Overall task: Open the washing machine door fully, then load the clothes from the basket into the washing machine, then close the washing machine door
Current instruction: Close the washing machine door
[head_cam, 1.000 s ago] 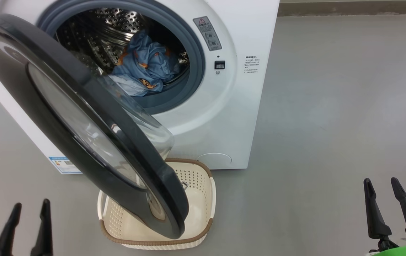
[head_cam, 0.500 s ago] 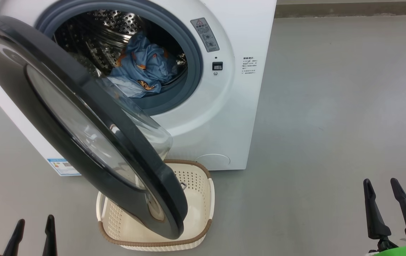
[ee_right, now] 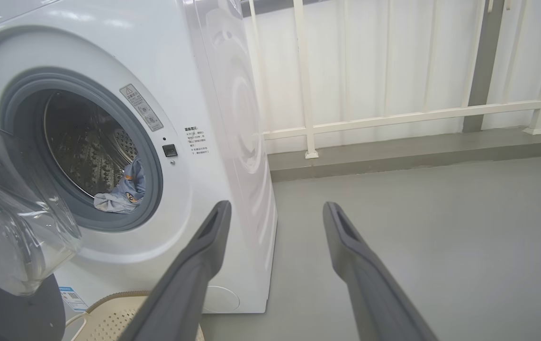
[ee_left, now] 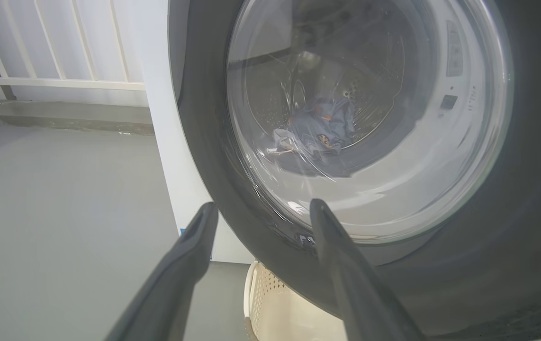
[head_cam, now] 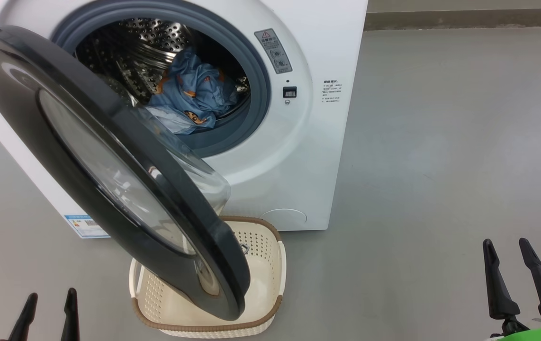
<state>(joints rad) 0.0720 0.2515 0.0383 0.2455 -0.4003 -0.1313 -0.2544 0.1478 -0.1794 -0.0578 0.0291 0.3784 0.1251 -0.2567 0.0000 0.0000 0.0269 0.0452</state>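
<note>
The left gripper (head_cam: 52, 292) and right gripper (head_cam: 505, 241) hung spread, empty — clothes (head_cam: 190, 94) sat near the gasket (head_cam: 223, 142); the washing machine door (head_cam: 109, 156) could pinch them.

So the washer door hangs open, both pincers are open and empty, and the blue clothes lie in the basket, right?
Not quite. The clothes lie inside the drum of the washing machine, not in the basket; the head view shows it. The washing machine door hangs open, and the left pincer and right pincer are open and empty.

Right pincer (ee_right: 276, 204) spread, empty, washing machine (ee_right: 213, 94) open, clothes (ee_right: 123, 192) in drum (ee_right: 90, 142), basket (ee_right: 109, 303) below, white railing (ee_right: 393, 116) behind
</note>
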